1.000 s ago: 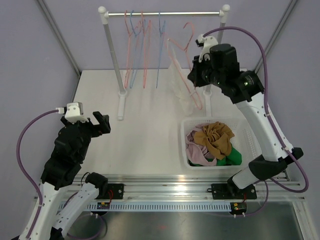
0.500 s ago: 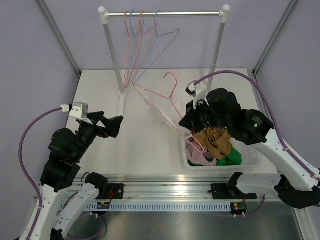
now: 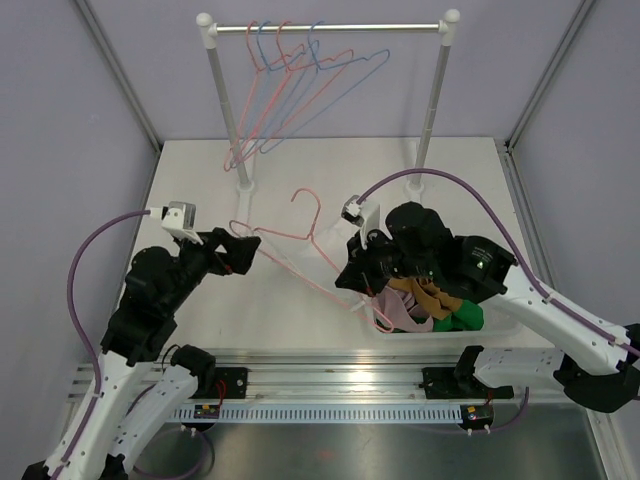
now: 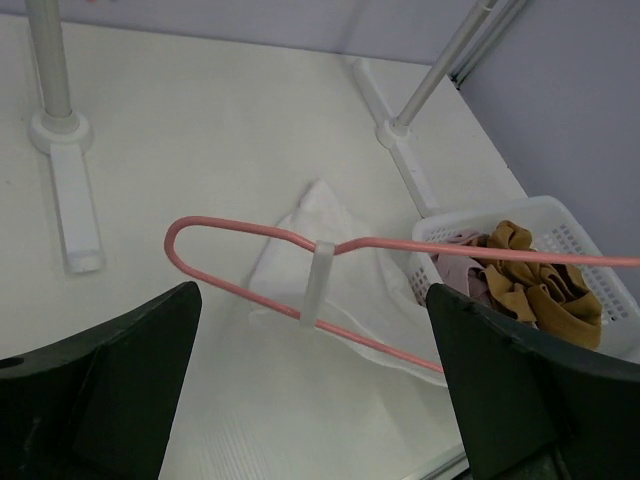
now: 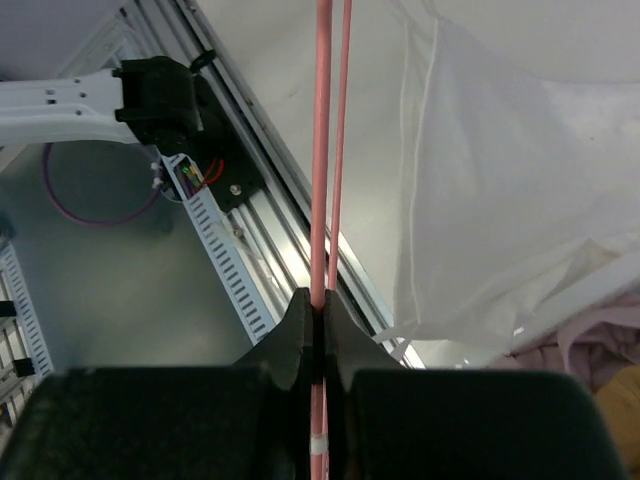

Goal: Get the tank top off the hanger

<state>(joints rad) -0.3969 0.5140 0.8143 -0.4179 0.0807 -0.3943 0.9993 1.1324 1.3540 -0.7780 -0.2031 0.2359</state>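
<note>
A pink wire hanger carries a thin white tank top and lies tilted low over the table, off the rail. My right gripper is shut on the hanger's shoulder wire beside the basket; the right wrist view shows the jaws closed on the pink wire, with the white tank top hanging to the right. My left gripper is open and empty, just left of the hanger's end. In the left wrist view the hanger and tank top lie ahead of my open left gripper.
The clothes rack at the back holds several pink and blue hangers, swung out to the right. A white basket of clothes sits at the front right under the right arm. The rack's feet stand on the white table.
The right arm brought the pink hanger with the tank top down from the rail to low over the table. The left gripper moved right toward it. The rail hangers swing.
</note>
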